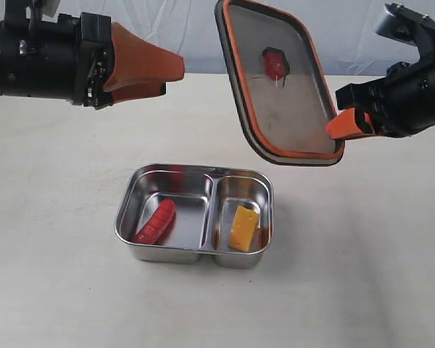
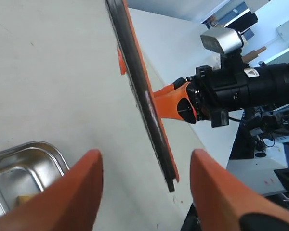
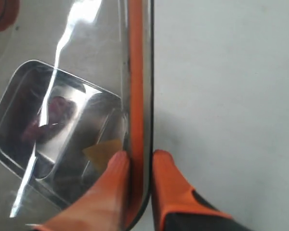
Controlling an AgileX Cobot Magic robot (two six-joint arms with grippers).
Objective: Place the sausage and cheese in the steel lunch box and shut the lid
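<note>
The steel lunch box stands on the table near the middle. The dark-red sausage lies in its larger left compartment; the yellow cheese leans in the smaller right one. Above and behind the box, the smoky lid with its orange seal hangs tilted in the air. My right gripper is shut on the lid's lower right corner. Through the lid, the right wrist view shows the box and cheese. My left gripper hovers open at the upper left, holding nothing; its wrist view shows the lid edge-on.
The pale tabletop spreads around the box on every side. A white cloth backdrop hangs behind the table. Lab equipment shows past the table's edge in the left wrist view.
</note>
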